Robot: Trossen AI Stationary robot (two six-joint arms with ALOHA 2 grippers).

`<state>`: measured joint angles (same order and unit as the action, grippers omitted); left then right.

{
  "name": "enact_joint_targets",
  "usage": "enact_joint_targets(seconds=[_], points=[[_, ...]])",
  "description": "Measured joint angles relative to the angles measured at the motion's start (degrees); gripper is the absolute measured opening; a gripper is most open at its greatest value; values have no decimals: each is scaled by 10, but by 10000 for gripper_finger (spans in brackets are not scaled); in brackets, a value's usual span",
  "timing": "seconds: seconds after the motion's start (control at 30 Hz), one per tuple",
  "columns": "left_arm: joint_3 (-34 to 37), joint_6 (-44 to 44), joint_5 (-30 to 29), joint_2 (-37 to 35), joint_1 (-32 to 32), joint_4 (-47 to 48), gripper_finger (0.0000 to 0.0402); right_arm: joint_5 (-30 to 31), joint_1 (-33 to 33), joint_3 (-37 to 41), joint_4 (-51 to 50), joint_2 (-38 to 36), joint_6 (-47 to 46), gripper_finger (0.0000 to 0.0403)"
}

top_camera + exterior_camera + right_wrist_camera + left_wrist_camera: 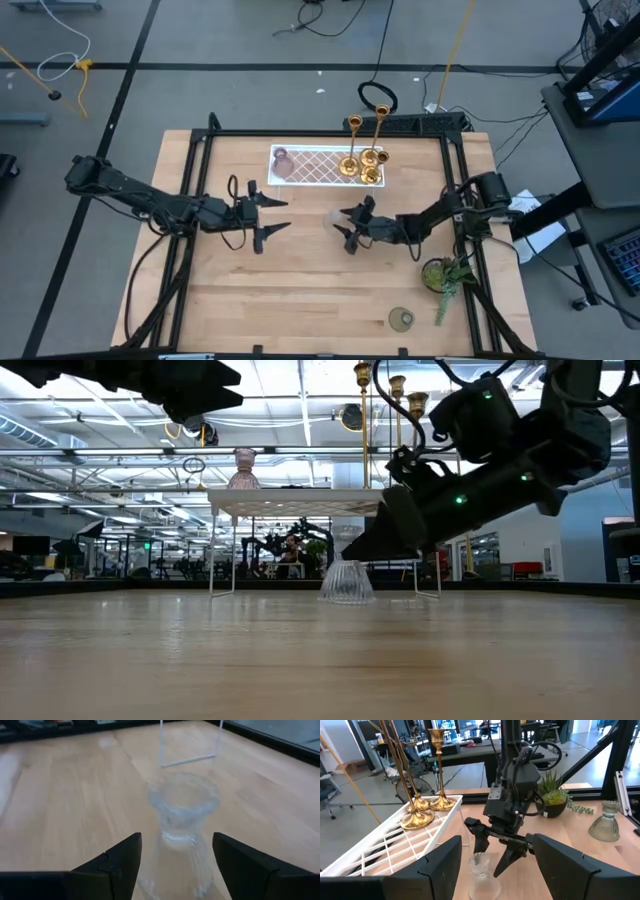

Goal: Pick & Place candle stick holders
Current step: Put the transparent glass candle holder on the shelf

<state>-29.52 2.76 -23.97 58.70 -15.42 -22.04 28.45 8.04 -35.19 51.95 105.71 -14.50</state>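
A clear glass cup (333, 217) stands upright on its base mid-table; it also shows in the right wrist view (182, 810) and the low view (346, 582). My right gripper (346, 226) is open just right of it, a finger toward each side, apart from it. My left gripper (272, 216) is open and empty, left of the cup and above the table. Three gold candlesticks (362, 165) and a pink cup (281, 160) stand on the white tray (320, 152) at the far side. A green cup (402, 319) stands near the front edge.
The tray stands on thin white legs (214, 550) above the table, just behind the clear cup. A potted green plant (445, 275) sits at the right edge beside my right arm. Black frame rails (190, 200) run along the table's sides.
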Motion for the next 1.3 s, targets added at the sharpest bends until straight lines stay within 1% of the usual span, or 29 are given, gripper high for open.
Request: enact_joint_targets(seconds=[0.07,0.2,0.33,0.47,0.67,0.87,1.03,1.2,1.3], points=[[0,0,0,0,0,0,253,-5,-4,-10,4,6,-3,233],[0,0,0,0,0,2,253,-47,-16,-33,20,27,-20,211],[0,-1,0,0,0,5,253,-45,-23,-54,24,57,-24,190],[0,-1,1,0,-2,8,253,-46,-25,-59,55,76,-20,172],[0,-1,1,0,-3,11,253,-45,-24,-58,72,73,9,135],[0,-3,1,0,-5,12,253,-47,-23,-58,78,73,8,100],[0,-3,1,0,-5,13,253,-47,-18,-58,78,73,7,96],[0,-5,1,0,-5,13,253,-48,7,-58,77,73,7,98],[0,-9,1,0,-5,13,253,-48,21,-58,77,73,32,99]])
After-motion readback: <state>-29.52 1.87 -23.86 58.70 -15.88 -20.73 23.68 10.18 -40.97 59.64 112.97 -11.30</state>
